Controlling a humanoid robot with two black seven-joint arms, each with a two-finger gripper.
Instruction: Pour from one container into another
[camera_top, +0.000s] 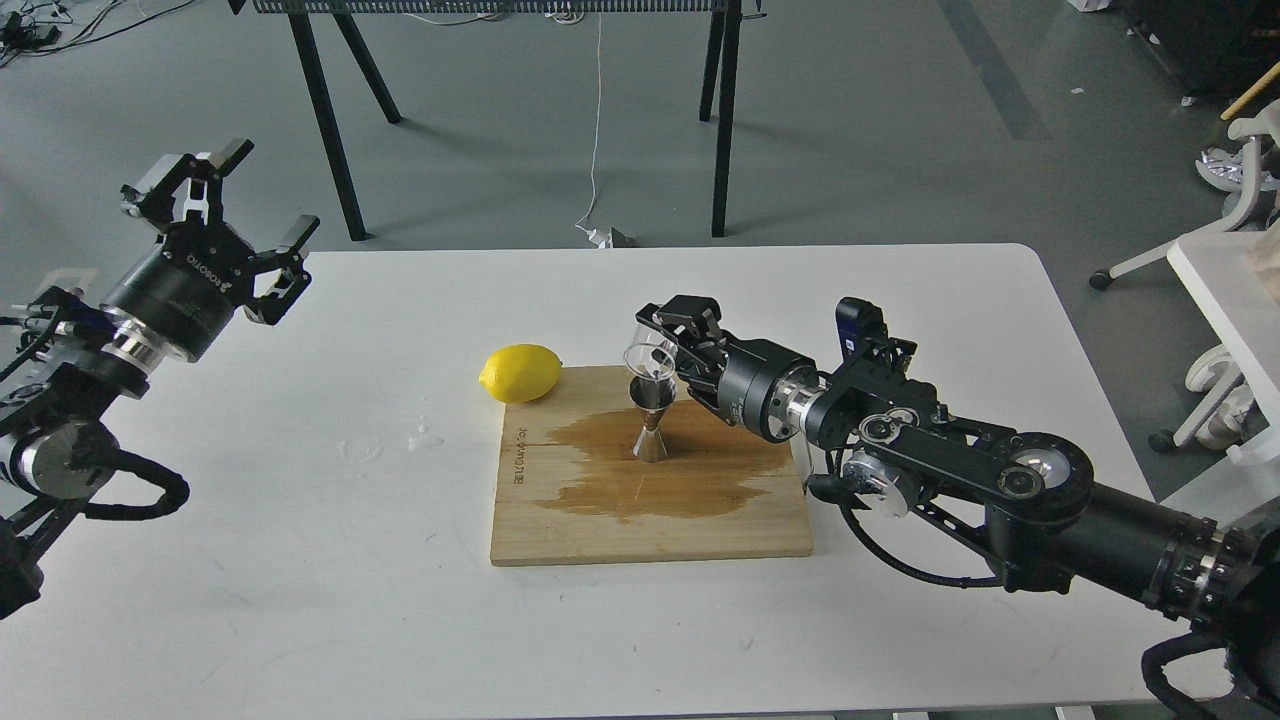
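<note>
White desk (300, 560) carries everything. Right tool (668, 345) grips the clear cup (648, 358), tipped on its side with its rim right above the steel jigger (652, 420). That jigger stands upright on a wet-stained wooden board (650, 520); a lemon (520, 372) rests at the board's far-left corner. Left tool (232, 215) hangs spread wide, well apart.

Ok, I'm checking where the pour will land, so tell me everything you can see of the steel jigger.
The jigger is shiny stainless steel, two cones joined at a narrow waist. It stands upright near the middle of the wooden board, inside a brown wet stain. The clear cup, held tilted by the right end effector, hangs over its mouth; whether they touch cannot be told. The lemon lies apart, to its left.
</note>
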